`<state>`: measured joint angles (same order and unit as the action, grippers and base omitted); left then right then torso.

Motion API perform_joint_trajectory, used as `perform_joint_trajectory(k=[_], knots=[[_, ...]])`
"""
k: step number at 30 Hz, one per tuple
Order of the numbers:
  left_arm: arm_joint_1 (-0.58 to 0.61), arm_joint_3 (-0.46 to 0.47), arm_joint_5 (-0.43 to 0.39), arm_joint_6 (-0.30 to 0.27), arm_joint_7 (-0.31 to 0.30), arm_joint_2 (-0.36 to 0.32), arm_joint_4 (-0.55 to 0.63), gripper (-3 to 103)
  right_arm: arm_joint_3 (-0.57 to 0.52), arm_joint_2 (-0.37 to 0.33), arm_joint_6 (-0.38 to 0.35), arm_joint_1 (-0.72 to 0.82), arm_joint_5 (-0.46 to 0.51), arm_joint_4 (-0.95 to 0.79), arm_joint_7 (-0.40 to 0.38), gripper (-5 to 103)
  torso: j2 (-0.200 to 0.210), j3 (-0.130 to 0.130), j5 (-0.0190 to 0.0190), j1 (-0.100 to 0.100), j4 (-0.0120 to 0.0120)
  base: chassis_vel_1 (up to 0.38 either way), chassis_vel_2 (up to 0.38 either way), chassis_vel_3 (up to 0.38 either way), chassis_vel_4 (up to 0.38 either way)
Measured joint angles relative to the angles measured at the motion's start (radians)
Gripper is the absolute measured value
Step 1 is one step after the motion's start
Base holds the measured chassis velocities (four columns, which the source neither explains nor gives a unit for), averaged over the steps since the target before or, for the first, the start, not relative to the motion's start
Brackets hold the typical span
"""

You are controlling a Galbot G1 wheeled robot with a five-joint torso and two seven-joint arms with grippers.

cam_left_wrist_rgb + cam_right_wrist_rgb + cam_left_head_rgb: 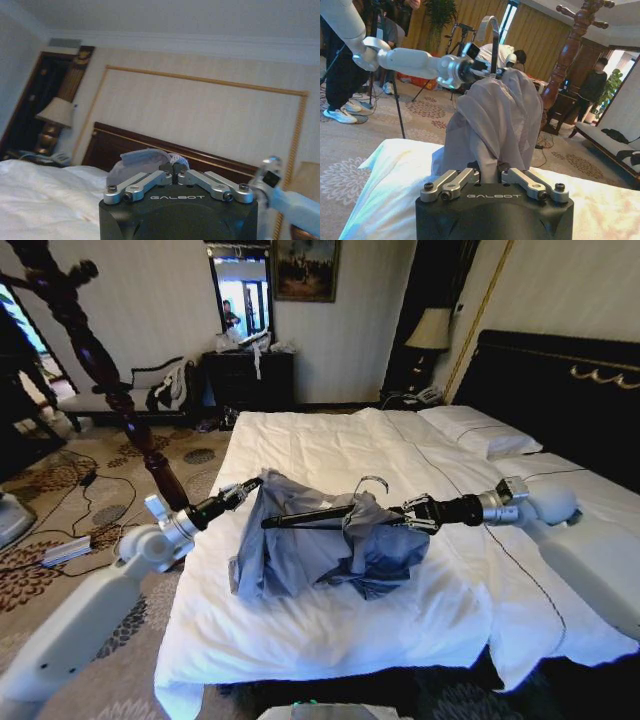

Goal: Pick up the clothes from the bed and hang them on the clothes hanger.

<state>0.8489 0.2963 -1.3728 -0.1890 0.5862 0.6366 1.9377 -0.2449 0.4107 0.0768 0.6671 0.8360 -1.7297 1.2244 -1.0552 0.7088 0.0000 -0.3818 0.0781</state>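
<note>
Gripping the grey-blue shirt [300, 545] from both sides, the two arms hold it just above the bed [330, 630] at the centre of the head view. At centre-left, the left gripper [245, 487] has its fingers closed on the shirt's upper edge. Right of centre, the right gripper [408, 512] is pinched tight on bunched fabric at the end of the black hanger [305, 517], whose bar runs through the shirt with its silvery hook [372, 481] poking up. Below, the shirt droops onto the white duvet.
</note>
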Motion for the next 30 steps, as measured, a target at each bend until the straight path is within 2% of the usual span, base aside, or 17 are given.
perform_joint_trajectory(k=[8,14,17,21,30], knots=[[0.061,0.017,0.030,-0.002,-0.019,-0.016,0.091,0,-0.021,-0.003,-0.004,0.038,-0.003,-0.030,-0.027,13,0.000,0.000,0.0000,0.000,-0.0001,0.000,0.000,0.000,0.000],[0.150,0.072,0.089,0.000,-0.025,-0.014,0.141,0,-0.023,-0.003,-0.005,0.052,-0.023,-0.024,-0.056,13,0.000,0.000,-0.0001,0.000,-0.0002,0.000,0.000,0.000,0.000],[0.218,0.113,0.137,0.006,-0.027,-0.011,0.188,0,-0.027,-0.003,-0.015,0.068,-0.049,-0.010,-0.114,13,0.000,0.000,0.0000,0.000,-0.0002,0.000,0.000,0.000,0.000],[0.254,0.128,0.174,0.011,-0.029,-0.004,0.218,0,-0.011,-0.004,-0.024,0.084,-0.017,-0.017,-0.166,13,0.000,0.000,0.0000,0.000,-0.0002,0.000,0.000,0.000,0.000],[0.254,0.084,0.234,0.017,-0.048,0.010,0.235,0,0.049,0.029,-0.042,0.114,0.003,-0.091,-0.266,13,0.000,0.000,0.0000,0.000,-0.0001,0.000,0.000,0.000,0.000]])
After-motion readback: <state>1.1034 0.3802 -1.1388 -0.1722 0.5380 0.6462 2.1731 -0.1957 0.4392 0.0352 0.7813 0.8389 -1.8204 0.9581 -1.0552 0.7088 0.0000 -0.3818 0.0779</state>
